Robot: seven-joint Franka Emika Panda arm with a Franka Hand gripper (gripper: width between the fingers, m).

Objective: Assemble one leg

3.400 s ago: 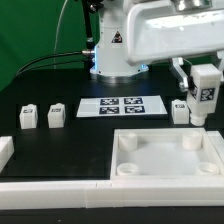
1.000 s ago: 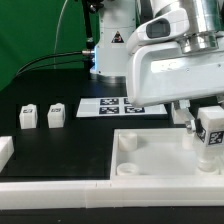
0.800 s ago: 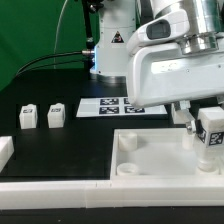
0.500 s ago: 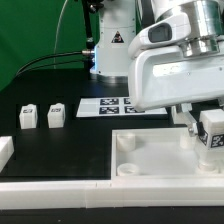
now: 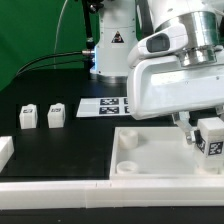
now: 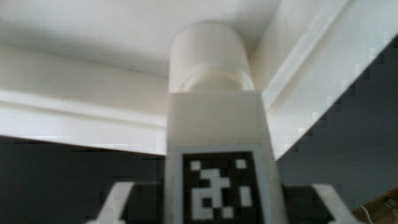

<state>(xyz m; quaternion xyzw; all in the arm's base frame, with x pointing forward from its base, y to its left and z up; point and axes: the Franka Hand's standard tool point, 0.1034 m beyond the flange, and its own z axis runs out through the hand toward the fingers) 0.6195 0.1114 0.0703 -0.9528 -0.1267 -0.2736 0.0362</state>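
My gripper (image 5: 210, 131) is shut on a white leg (image 5: 211, 138) with a black-and-white marker on its face, and holds it upright over the near right corner of the large white tray (image 5: 150, 158) in the exterior view. The leg's lower end is down inside the tray, at or near a round corner socket; I cannot tell if it touches. In the wrist view the leg (image 6: 217, 120) runs from between my fingers (image 6: 121, 200) towards the tray's corner wall (image 6: 107, 95), marker facing the camera.
Two more white legs (image 5: 28, 117) (image 5: 56, 114) stand on the black table at the exterior view's left. The marker board (image 5: 108, 105) lies behind the tray, partly hidden by my arm. A white part (image 5: 5, 150) sits at the left edge. A white rail (image 5: 60, 195) runs along the front.
My gripper has carried the leg from above the table behind the tray forward and down into the tray's near right corner. Over the last second it has sunk lower.
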